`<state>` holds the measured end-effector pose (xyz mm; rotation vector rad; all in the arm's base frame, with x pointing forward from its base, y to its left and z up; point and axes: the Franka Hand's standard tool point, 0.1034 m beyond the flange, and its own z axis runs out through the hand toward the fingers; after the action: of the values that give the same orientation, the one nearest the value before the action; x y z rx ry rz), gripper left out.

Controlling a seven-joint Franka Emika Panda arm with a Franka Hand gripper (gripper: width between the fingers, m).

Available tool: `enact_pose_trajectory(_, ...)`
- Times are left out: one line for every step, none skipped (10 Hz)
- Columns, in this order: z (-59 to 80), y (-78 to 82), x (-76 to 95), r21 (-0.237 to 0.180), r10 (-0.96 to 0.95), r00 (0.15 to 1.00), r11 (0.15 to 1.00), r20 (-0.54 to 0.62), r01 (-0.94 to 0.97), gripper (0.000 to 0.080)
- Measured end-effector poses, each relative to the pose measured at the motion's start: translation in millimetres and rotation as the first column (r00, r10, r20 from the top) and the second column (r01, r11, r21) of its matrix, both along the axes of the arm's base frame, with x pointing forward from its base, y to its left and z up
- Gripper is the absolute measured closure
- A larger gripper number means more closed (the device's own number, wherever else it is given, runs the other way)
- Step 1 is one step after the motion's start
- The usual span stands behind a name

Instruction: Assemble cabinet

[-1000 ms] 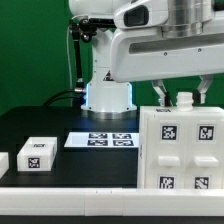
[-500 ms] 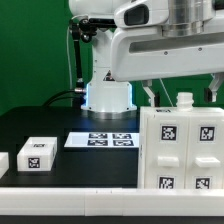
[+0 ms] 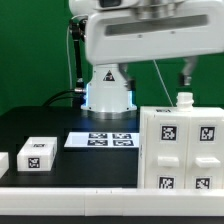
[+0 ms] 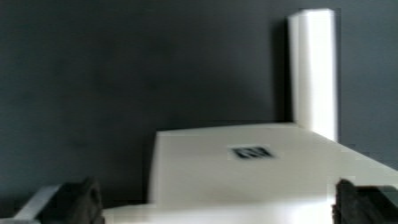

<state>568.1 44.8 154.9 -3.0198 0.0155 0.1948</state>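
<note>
Since half a second ago the arm has lifted and swung toward the exterior view's left. Gripper [image 3: 158, 73] hangs above the cabinet [image 3: 180, 150], clear of it. Jaws spread wide, nothing held. Cabinet stands on the black table [image 3: 45, 125] at the exterior view's right, marker board [image 3: 100, 140] just beside it. Wrist view blurred: pale strip [image 4: 313, 70], the white rail along the table's front

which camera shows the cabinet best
The exterior view. There the cabinet shows most of its front face, with several tags and the panel divisions, though the frame crops its right edge and a white rail hides its lower edge. The wrist view shows only a blurred white surface with one small tag, probably its top.
</note>
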Motion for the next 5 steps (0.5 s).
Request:
enact_pose_trajectory(0.5, -10.5, -3.9, -0.003, -0.008, 1.000, 1.000, 0.001, 0.008, 0.0150)
enact_pose_trajectory(0.1, -7.0, -2.9, -0.003, -0.009, 1.000, 1.000, 0.001, 0.009, 0.0150)
enact_pose_trajectory(-0.6, -6.3, -3.5, -0.003, -0.006, 1.000, 1.000, -0.001, 0.006, 0.0150)
enact_pose_trajectory(-0.8, -7.0, -3.5, -0.003, -0.007, 1.000, 1.000, -0.001, 0.007, 0.0150)
enact_pose_trajectory(-1.2, -6.8, -3.4, -0.003, -0.008, 1.000, 1.000, -0.001, 0.008, 0.0150)
